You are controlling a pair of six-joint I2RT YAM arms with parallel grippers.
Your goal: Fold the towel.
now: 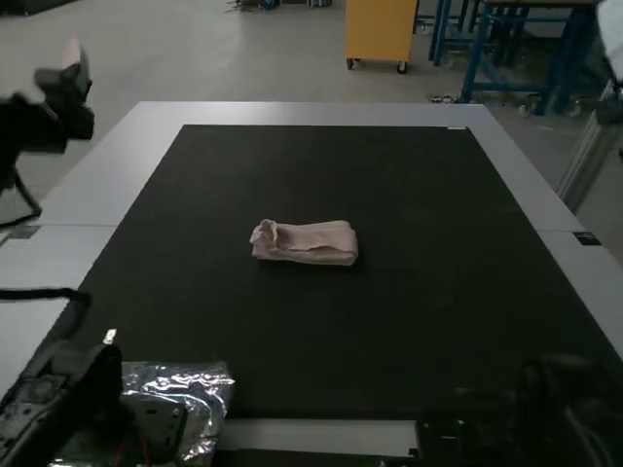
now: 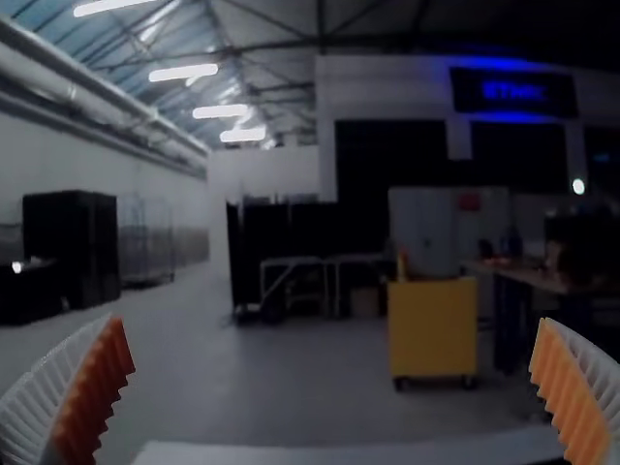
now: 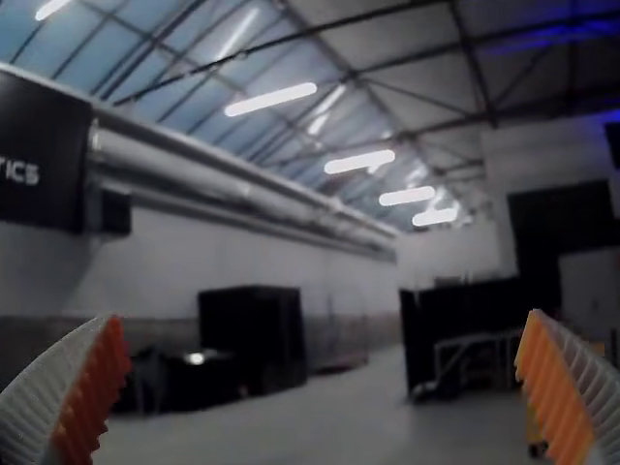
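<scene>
Towel (image 1: 310,243) lies folded in a compact strip near the middle of the black mat (image 1: 341,336). Left gripper (image 1: 75,60): released, wide open. Right gripper (image 1: 611,39): likewise. Both well apart from towel.

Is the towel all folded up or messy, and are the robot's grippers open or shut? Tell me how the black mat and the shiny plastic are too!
Towel, folded into a narrow bundle, a bit uneven at its left end
Left gripper, open
Right gripper, open
Black mat, spread flat
Shiny plastic, crinkled
</scene>
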